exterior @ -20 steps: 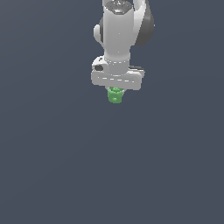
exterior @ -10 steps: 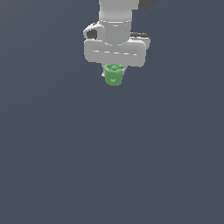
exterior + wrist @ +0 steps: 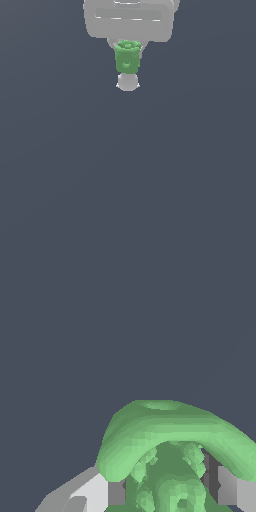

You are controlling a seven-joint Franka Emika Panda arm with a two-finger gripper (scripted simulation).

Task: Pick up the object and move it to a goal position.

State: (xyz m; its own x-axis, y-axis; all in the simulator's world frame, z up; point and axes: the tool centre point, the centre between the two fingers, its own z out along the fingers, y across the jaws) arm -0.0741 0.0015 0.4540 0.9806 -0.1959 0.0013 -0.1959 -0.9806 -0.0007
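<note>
White pincer (image 3: pixel 128 52) at the exterior view's top, fingers clamped, something gripped between

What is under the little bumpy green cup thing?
Just below the bright green cup-like lump in the exterior view sits a pale grey-white round blob. Whether they touch is unclear. The white gripper is behind the lump's upper sides.

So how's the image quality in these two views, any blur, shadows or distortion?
Exterior view: soft and low-detail, flat even light, no cast shadows on the plain grey background; the gripper is cropped by the top edge. Wrist view: the green object sits so close that it looks stretched and fills the lower frame, faceted, without glare.
</note>
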